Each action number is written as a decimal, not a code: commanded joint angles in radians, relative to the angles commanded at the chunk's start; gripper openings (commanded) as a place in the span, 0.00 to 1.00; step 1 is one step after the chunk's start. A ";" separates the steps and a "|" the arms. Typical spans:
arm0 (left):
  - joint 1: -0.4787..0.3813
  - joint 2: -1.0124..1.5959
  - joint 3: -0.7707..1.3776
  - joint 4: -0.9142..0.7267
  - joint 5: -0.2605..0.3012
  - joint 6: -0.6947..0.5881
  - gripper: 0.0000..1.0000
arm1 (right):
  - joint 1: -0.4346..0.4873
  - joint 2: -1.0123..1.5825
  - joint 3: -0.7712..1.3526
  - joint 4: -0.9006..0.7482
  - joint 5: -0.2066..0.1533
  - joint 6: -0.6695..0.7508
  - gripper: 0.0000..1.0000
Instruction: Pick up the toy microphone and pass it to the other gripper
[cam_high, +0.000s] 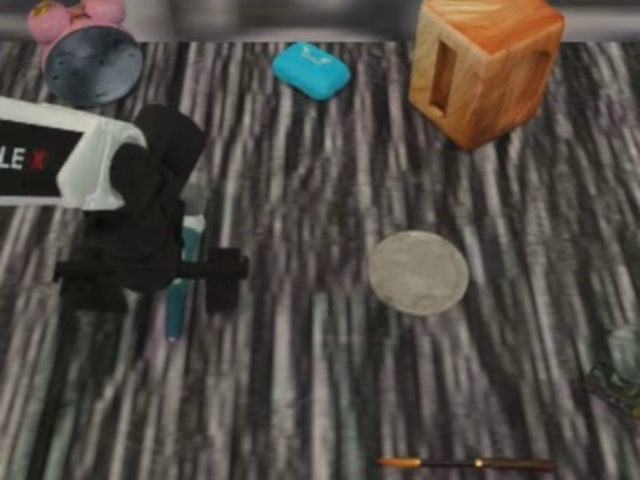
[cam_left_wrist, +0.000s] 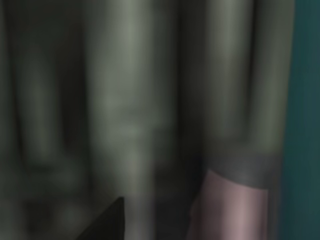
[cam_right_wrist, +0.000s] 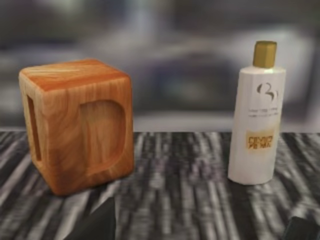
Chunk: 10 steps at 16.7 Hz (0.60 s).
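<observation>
Top view only: left end effector (cam_high: 178, 268) down low at the tabletop's (cam_high: 320, 360) left side, straddling the toy microphone (cam_high: 180, 300) — fingers spread wide, one either side of the handle, neither clearly touching it, nothing held. Toy microphone flat on the tabletop, teal handle pointing toward the near edge, upper part hidden under the black wrist body. Left wrist view too close and blurred to read much: teal strip (cam_left_wrist: 305, 100) along one edge, a dark fingertip (cam_left_wrist: 111, 222) at the frame edge, a pinkish patch that can't be identified. Right wrist view adds what top view lacks — a white bottle (cam_right_wrist: 256, 125) with gold cap standing upright near the wooden cube (cam_right_wrist: 77, 125), well apart from it; right end effector's fingertips barely at the frame edge, opening can't be judged; right arm parked off the top view's right side. Elsewhere in top view: blue soap-like block (cam_high: 311, 70) at far centre, grey disc (cam_high: 418, 272) mid-table, dark round plate (cam_high: 93, 65) with pink toy (cam_high: 75, 18) far left, orange-tipped stick (cam_high: 465, 463) near edge. Tabletop striped black-grey-white; background blurred grey.
</observation>
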 joint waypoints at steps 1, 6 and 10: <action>0.000 0.000 0.000 0.000 0.000 0.000 0.32 | 0.000 0.000 0.000 0.000 0.000 0.000 1.00; 0.000 0.000 0.000 0.000 0.000 0.000 0.00 | 0.000 0.000 0.000 0.000 0.000 0.000 1.00; 0.000 0.000 0.000 0.000 0.000 0.000 0.00 | 0.000 0.000 0.000 0.000 0.000 0.000 1.00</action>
